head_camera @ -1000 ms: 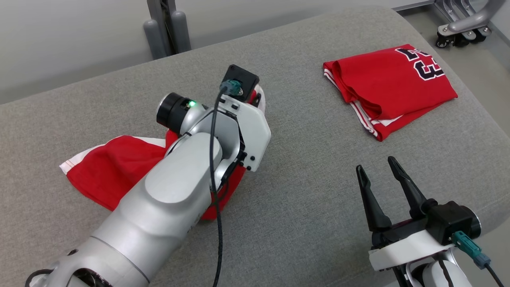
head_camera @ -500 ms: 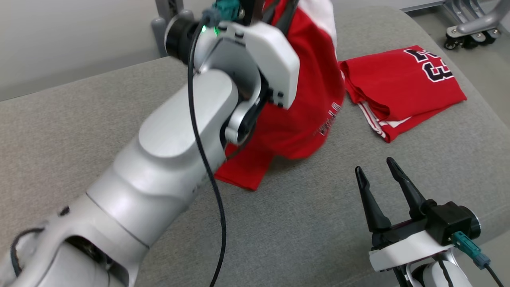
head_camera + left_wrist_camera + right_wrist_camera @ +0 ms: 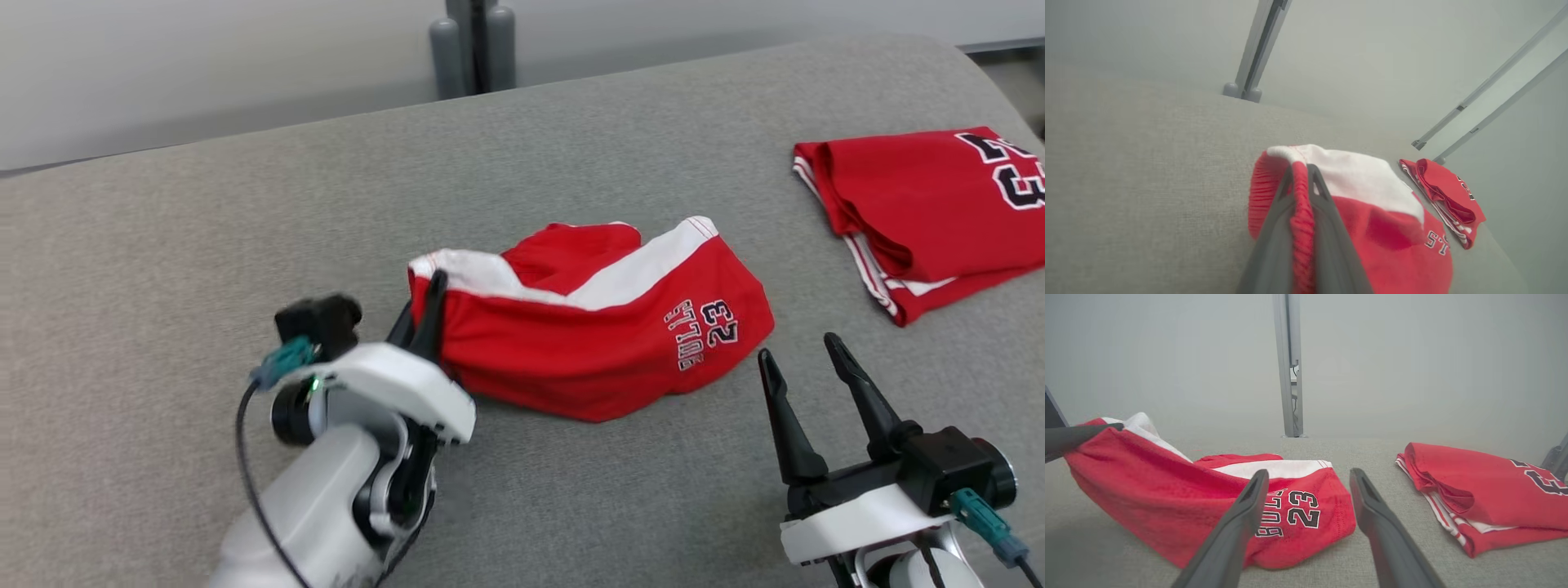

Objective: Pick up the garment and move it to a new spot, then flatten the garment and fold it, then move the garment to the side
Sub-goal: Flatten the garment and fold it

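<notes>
The garment (image 3: 596, 351) is a pair of red shorts with a white side stripe and "BULLS 23" in print. It lies crumpled in the middle of the grey padded surface (image 3: 204, 212). My left gripper (image 3: 429, 294) is shut on its left edge, which it holds slightly raised. In the left wrist view the red ribbed hem (image 3: 1300, 212) runs pinched between the left gripper's (image 3: 1300, 169) two fingers. My right gripper (image 3: 798, 349) stands open just right of the shorts, touching nothing. The right wrist view has the garment (image 3: 1167, 490) ahead and left of the open right gripper (image 3: 1309, 473).
A folded red jersey (image 3: 931, 212) with black numbers lies at the right of the surface, also in the right wrist view as the jersey (image 3: 1486, 486). A grey post (image 3: 473, 41) stands behind the far edge. The surface curves down at its right end.
The left gripper lifted the shorts from the left side, swung them up and right, and laid them down in the middle. The head camera shifted too. The right gripper stayed open.
</notes>
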